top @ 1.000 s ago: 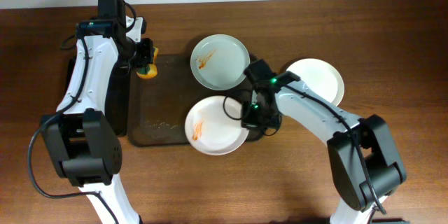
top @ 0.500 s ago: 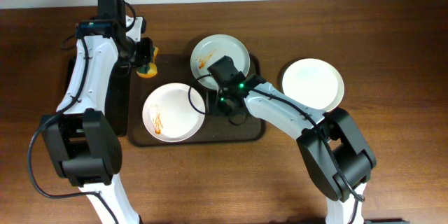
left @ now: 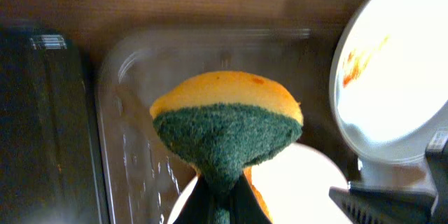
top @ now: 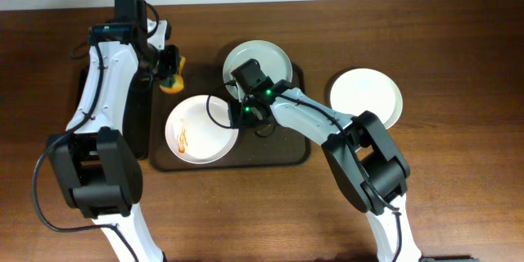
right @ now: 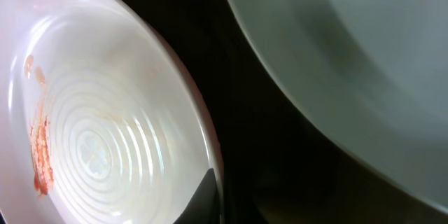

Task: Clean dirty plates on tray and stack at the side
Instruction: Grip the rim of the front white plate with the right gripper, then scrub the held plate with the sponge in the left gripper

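Observation:
My left gripper [top: 169,67] is shut on a yellow and green sponge [top: 173,80] above the far left corner of the dark brown tray [top: 274,154]; in the left wrist view the sponge [left: 227,122] fills the centre above my jaws [left: 224,206]. My right gripper [top: 244,115] is shut on the rim of a white plate [top: 196,131] with an orange smear, at the tray's front left. In the right wrist view one finger [right: 208,197] lies on that plate's [right: 91,126] rim. A second smeared plate [top: 266,59] sits at the tray's back. A clean plate [top: 366,97] lies on the table to the right.
A narrower black tray [top: 139,123] lies along the left of the brown tray, under my left arm. My right arm reaches across the brown tray's middle and over part of the back plate. The brown tray shows wet streaks [left: 133,154].
My right gripper has drawn the smeared plate from the tray's front right to its front left. The left arm and sponge have not moved.

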### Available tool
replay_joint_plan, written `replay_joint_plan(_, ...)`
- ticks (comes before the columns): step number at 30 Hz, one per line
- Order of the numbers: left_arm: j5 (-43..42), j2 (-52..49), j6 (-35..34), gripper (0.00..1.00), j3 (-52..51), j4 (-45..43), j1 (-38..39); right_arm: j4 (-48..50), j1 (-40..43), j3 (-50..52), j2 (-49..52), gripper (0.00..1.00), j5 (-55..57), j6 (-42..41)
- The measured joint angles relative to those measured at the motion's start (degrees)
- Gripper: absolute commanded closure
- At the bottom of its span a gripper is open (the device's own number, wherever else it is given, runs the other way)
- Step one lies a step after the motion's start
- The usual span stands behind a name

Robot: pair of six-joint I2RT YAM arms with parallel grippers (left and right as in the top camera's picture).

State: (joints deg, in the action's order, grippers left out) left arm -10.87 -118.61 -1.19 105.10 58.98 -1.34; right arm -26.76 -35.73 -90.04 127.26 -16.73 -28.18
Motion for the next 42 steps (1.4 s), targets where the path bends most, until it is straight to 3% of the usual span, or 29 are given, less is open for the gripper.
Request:
replay_joint_plan(6, 0.1, 0.0, -0.6, 0.99, -3.6, 4.6, 2.3, -3.0, 0.0, -1.2, 0.0, 0.96, 5.2, -9.9)
replay_joint_plan(11, 0.7, 0.0, -1.7, 0.99, -14.7, -3.8, 4.5, -3.2, 0.0, -1.4, 0.0, 0.96, 6.4, -11.9)
replay_joint_plan(18, 9.4, 0.7, -4.9, 0.99, -23.3, -11.8, 5.1, -3.2, 0.0, -1.5, 0.0, 0.96, 6.8, -12.2)
replay_joint_plan(21, 6.0, 1.8, -3.9, 0.99, -25.3, -10.8, 5.1, -3.5, 0.0, -1.5, 0.0, 0.96, 7.3, -12.0)
replay_joint_plan(24, -2.9, 2.1, 4.2, 0.99, -26.6, -11.1, 5.3, -3.6, 0.0, -1.5, 0.0, 0.96, 7.3, -11.9)
replay_joint_plan(27, -5.6, 2.0, 7.7, 0.99, -27.6, -17.0, 5.6, -3.4, 0.2, -1.5, 0.0, 0.96, 8.2, -12.0)
replay_joint_plan(29, -2.6, 2.0, 6.5, 0.99, -27.8, -22.7, 6.2, -3.1, 0.2, -1.5, 0.0, 0.96, 8.4, -12.3)
replay_joint_plan(32, 7.3, 1.9, -0.6, 0.99, -27.9, -27.5, 7.6, -3.1, 0.2, -1.5, 0.0, 0.96, 8.5, -12.5)
replay_joint_plan(35, 13.9, 1.9, -6.2, 0.99, -27.8, -26.5, 7.9, -2.8, 0.2, -1.5, 0.0, 0.96, 8.5, -12.5)
replay_joint_plan(38, 15.9, 1.9, -9.2, 0.99, -26.6, -19.2, 7.9, -2.9, -0.2, -1.5, 0.0, 0.96, 7.7, -12.1)
replay_joint_plan(40, 13.3, 2.1, -6.8, 0.99, -26.4, -15.3, 7.4, -3.1, -0.3, -1.5, 0.0, 0.96, 7.7, -11.6)
replay_joint_plan(42, 7.3, 2.1, -0.2, 0.99, -26.1, -11.9, 6.1, -3.2, -0.3, -1.5, 0.0, 0.96, 7.7, -11.0)
